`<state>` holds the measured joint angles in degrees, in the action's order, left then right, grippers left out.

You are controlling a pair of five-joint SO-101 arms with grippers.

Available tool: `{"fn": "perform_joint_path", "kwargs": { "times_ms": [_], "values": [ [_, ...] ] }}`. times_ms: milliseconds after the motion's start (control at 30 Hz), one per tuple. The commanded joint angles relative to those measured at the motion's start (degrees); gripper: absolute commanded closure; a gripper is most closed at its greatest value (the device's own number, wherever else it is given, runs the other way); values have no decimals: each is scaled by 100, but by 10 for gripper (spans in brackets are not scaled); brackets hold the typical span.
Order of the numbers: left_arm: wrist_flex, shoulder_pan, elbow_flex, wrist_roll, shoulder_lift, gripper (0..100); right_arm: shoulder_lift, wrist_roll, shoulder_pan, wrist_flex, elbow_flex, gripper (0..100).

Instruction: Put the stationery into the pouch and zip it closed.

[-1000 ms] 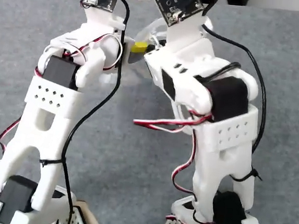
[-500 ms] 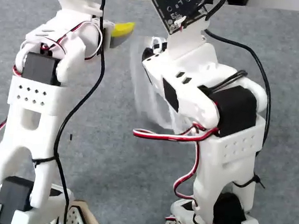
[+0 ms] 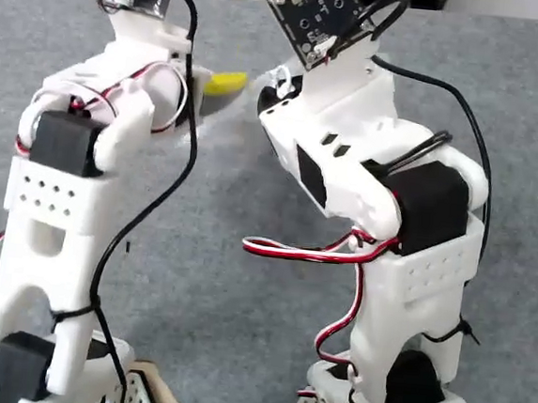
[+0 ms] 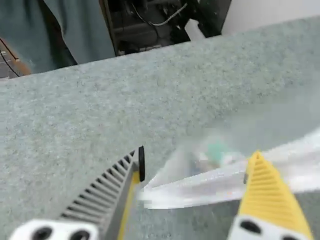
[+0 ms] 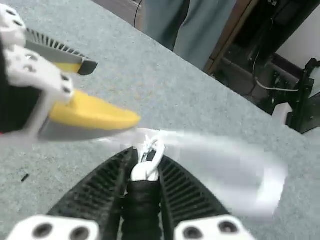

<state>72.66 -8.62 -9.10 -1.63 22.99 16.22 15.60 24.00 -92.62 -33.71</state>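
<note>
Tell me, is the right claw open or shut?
Shut. In the right wrist view, the fingers of the right gripper press together on the white zipper pull.

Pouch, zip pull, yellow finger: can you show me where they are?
pouch [image 5: 235, 165], right wrist view, on its clear, blurred side.
zip pull [image 5: 150, 155], right wrist view, on its white ring.
yellow finger [image 4: 265, 195], left wrist view, on the middle of its ridged face.
</note>
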Motion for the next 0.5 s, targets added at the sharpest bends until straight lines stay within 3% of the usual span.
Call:
{"fn": "perform_joint_path", "kwargs": {
  "times_ms": [0,467],
  "values": [
    [167,-119,-215,-62,246,649,198,88,88,123,-233,986],
    [404,-127,31,-9,281,647,242,62,88,404,488,986]
  ]
}}
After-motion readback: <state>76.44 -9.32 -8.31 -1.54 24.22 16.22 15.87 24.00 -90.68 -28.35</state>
